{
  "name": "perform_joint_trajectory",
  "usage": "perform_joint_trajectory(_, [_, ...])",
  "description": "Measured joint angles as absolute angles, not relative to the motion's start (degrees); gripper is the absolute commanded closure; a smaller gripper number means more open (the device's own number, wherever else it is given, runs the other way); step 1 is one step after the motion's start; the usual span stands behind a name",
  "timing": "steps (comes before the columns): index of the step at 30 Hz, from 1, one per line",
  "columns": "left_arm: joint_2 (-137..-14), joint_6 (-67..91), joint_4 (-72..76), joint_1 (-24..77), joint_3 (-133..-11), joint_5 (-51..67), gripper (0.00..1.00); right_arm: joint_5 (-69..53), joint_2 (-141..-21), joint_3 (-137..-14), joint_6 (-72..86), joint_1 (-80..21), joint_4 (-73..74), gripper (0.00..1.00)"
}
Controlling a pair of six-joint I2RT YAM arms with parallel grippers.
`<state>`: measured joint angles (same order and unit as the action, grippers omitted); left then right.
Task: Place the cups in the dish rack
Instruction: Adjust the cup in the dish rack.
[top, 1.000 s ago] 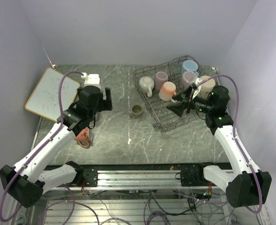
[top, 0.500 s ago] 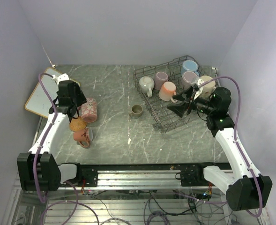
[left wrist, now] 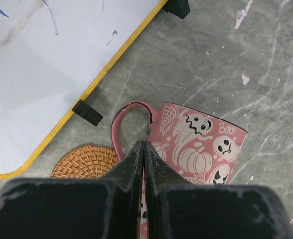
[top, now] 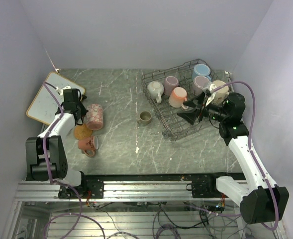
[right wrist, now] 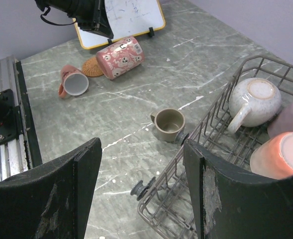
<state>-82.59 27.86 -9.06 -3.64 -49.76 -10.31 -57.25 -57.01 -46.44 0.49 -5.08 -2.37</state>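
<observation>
A pink printed mug (left wrist: 206, 149) lies on its side at the table's left (top: 94, 117). My left gripper (left wrist: 144, 144) hovers just over it beside the handle, shut with nothing between its fingers (top: 81, 110). A peach mug (top: 88, 144) lies nearer the front. A small olive-brown mug (right wrist: 168, 123) stands upright just outside the dish rack (top: 172, 127). The rack holds several cups: cream (top: 155, 89), mauve (top: 171, 82), salmon (top: 177, 96), light blue (top: 202, 70). My right gripper (right wrist: 141, 194) stands open and empty over the rack's near corner (top: 190, 111).
A round cork coaster (left wrist: 86, 162) lies between the printed and peach mugs. A yellow-framed whiteboard (top: 49, 97) leans at the far left. The rack's wire rim and wheels (right wrist: 151, 186) sit right under my right fingers. Walls close the table on three sides.
The left arm has drawn back from the table's middle to the far left, uncovering the printed mug, and its gripper has gone from open to shut. The right arm has not moved.
</observation>
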Motion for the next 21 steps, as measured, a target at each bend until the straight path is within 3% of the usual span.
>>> perform_joint_trajectory(21, [-87.88,29.45,-3.4,-3.95,-48.58,0.38,0.85,-57.32,-57.01,-46.24,1.08,-5.08,-2.79,0.34])
